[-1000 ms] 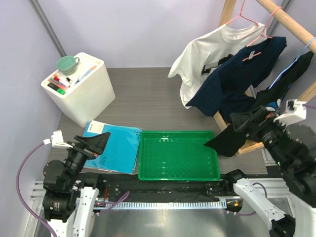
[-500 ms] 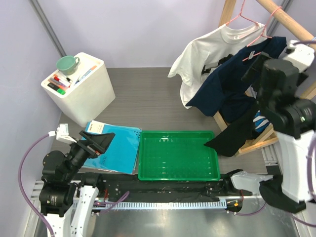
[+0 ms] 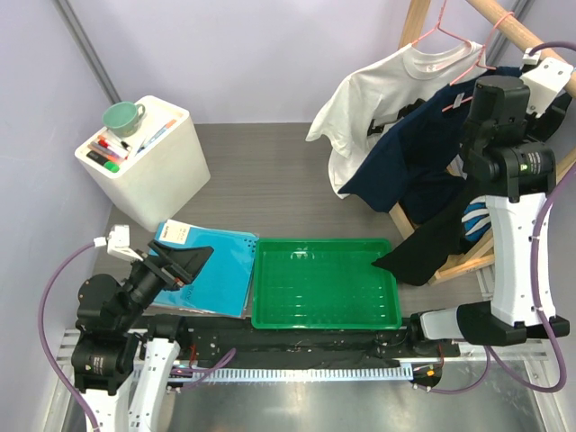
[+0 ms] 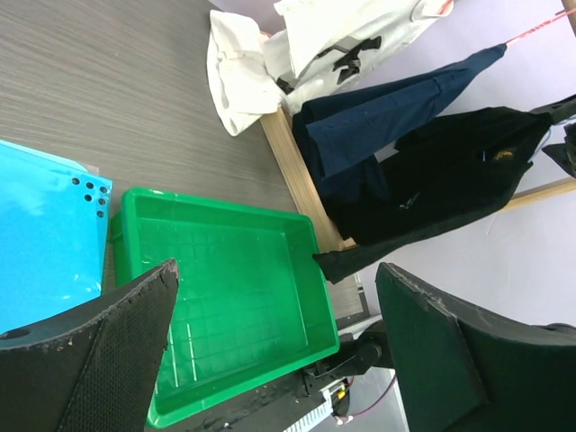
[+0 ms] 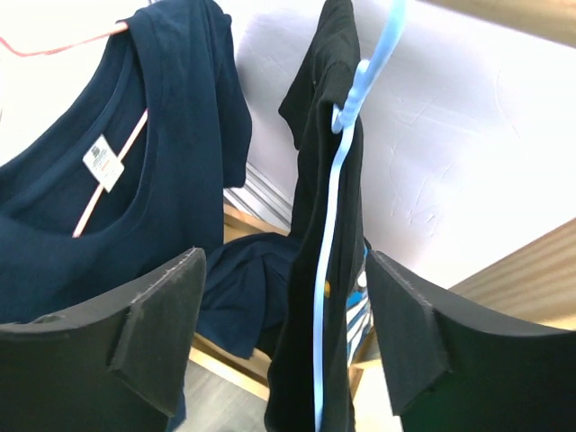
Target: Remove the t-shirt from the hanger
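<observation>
**Operator:** Report count of t-shirts and hangers.

**Inspector:** Counted three t-shirts on the one wooden rack (image 3: 517,31): white t-shirt (image 3: 378,99), navy t-shirt (image 5: 171,135), black t-shirt (image 5: 297,360). Counted three hangers, one per garment: pink hanger in the white t-shirt (image 3: 454,38), pink hanger in the navy t-shirt (image 5: 87,211), light blue hanger (image 5: 326,261) in the black t-shirt.

**Operator:** Locate the black t-shirt.

**Inspector:** Located at the right end of the row, on its hanger, just beside the navy t-shirt. Lower corner down at the right rim of the green tray (image 3: 319,243); cannot tell whether touching.

**Operator:** Report both tools.

**Inspector:** Right tool (image 5: 283,259): raised to collar level, jaws spread wide, gripping nothing. Aimed at the black t-shirt and light blue hanger, both framed between the two fingers in the right wrist view; no contact visible. Left tool (image 4: 277,268): low at the near left, above the blue folder (image 3: 211,270), jaws spread wide, holding nothing.

**Operator:** List remaining items with quantities.

**Inspector:** On the tabletop (image 3: 261,171): one green tray; one blue folder just left of it; one white box (image 3: 162,180) at the far left, carrying one green cup (image 3: 121,117) and several markers, too small to count.
</observation>
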{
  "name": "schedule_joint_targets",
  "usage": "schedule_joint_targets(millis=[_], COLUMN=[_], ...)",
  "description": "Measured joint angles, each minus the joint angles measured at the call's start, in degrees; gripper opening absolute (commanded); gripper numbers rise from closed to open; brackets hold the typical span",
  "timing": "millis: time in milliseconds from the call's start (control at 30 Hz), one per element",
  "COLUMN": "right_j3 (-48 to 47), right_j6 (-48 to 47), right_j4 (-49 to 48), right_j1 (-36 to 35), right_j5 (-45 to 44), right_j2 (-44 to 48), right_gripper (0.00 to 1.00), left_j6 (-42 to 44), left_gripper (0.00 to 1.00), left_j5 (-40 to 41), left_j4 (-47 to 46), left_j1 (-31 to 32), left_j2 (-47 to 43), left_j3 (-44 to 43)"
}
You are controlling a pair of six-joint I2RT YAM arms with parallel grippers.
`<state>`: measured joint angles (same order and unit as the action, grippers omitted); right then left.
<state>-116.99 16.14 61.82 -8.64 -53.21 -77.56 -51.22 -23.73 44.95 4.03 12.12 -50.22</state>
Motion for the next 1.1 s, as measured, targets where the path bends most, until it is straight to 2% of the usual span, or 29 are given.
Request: schedule_joint_targets(millis=[67,100,200,267,333,533,567,633,833,1100], right_j3=[0.57,1.2,2.73,3.5,3.67,5.14,5.31,5.42,4.79,-0.46], right_j6=[0.04,0.2,0.37,0.44,0.48,0.68,0.94,1.25,1.25,2.71], right_j4=[-1.27,-1.95,-3.61,-4.42,-5.09,-7.17,-7.39,-7.58,-7.58,-3.23], right_j1=[1.62,2.29,3.21,3.34,3.43,3.76,3.8,3.89,3.91,3.91], right_j5=[1.27,2.08,3.72,4.15,4.42,4.46,4.5,4.52,6.43,15.02], right_j2=[-0.2,-0.13,-0.09,-0.17,-0.33,-0.35,-0.35,-0.35,-0.26,1.99], right_gripper=[0.63,0.56,0.45,0.42,0.34,0.15,0.08,0.01,0.01,0.01], left_j6=[-0.24,-0.48,-0.92,-1.09,-1.16,-1.51,-1.57,-1.81,-2.34,-3.13], left_gripper=[0.84,0.82,0.79,0.76,0.73,0.69,0.69,0.68,0.66,0.66], left_j5=[-0.39,-0.46,-0.9,-1.07,-1.2,-1.46,-1.49,-1.62,-1.88,-3.06], left_j4=[0.0,0.0,0.0,0.0,0.0,-0.04,-0.07,-0.07,-0.09,-2.03], left_j1=[0.0,0.0,0.0,0.0,0.0,0.0,0.0,0.0,0.0,-0.02], left_j2=[0.04,0.04,0.04,0.04,0.09,0.15,0.17,0.35,1.05,1.16], left_j3=[0.0,0.0,0.0,0.0,0.0,0.07,0.11,0.11,0.13,1.77])
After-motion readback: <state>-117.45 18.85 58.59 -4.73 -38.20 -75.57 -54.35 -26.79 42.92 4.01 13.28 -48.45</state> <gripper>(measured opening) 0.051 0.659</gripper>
